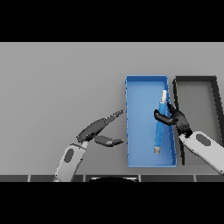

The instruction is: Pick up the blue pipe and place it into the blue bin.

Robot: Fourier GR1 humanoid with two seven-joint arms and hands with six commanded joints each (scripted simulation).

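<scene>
The blue pipe [159,127], with pale ends, lies lengthwise over the right half of the blue bin [138,122]. My right hand [175,118] reaches in from the lower right, its fingers and thumb curled round the pipe's upper middle. Whether the pipe rests on the bin floor or hangs just above it cannot be told. My left hand [97,129] hovers over the table left of the bin, fingers straight and thumb spread, holding nothing.
A black bin [213,89] stands directly right of the blue bin, behind my right forearm. The grey table [57,83] stretches to the left and back.
</scene>
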